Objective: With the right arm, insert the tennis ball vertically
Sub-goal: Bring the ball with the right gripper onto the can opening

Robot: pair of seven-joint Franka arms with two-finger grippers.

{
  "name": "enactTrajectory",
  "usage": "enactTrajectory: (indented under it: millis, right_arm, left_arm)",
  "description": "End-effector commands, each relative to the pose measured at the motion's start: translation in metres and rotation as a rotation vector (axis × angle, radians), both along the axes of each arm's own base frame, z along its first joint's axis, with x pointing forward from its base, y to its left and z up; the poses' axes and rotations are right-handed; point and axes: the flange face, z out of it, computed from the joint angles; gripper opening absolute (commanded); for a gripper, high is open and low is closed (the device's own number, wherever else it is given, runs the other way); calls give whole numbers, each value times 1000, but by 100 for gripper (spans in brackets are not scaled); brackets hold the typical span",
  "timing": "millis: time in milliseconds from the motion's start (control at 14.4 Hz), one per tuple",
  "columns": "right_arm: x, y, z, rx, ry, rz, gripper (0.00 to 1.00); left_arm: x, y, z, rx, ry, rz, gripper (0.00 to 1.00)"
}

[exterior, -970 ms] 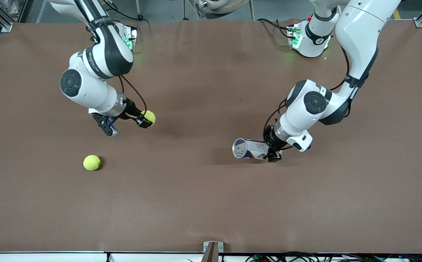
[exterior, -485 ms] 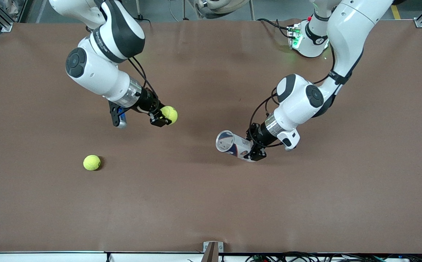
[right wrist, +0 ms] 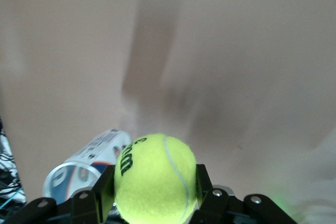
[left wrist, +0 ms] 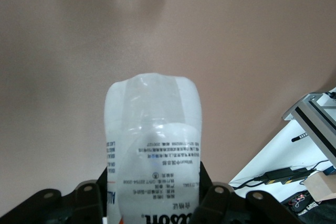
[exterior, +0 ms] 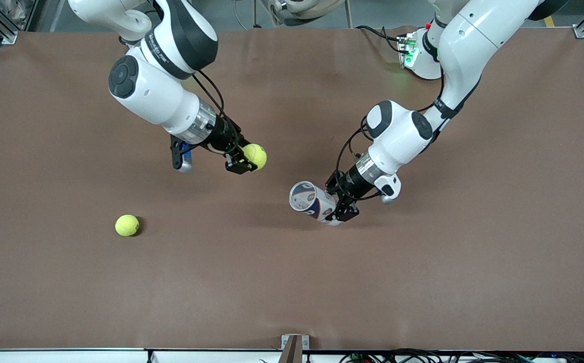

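Right hand [exterior: 249, 162], angled downward, grips tennis ball [exterior: 255, 155]; left hand [exterior: 341, 209] clamps tilted can [exterior: 312, 201].

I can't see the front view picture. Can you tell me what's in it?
The right claw holds a yellow tennis ball in the air, near the open tube held by the left claw. Another ball sits on the brown table.

My right gripper [exterior: 249, 162] and left gripper [exterior: 339, 212] both hang above the table, arms reaching inward, fingers clamped, wrists angled toward each other.
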Motion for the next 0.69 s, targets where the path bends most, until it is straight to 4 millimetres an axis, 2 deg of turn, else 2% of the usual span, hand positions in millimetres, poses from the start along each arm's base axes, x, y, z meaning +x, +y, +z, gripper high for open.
enactTrajectory:
  millis: [0,139,416,624]
  right_arm:
    - [26,28,11,41,8,-66,0]
    - [42,40,12,53,11,-102,0]
    - [67,61,-2,38,50,-112,0]
    - [76,70,-12,37,51,-122,0]
  left_arm:
    - [-1,-7,8,-21,-11,13,60]
    - [-2,-8,9,-22,-14,12,60]
    - [-7,-17,10,-22,-15,-6,60]
    - [-10,-20,8,-20,-12,-15,60]
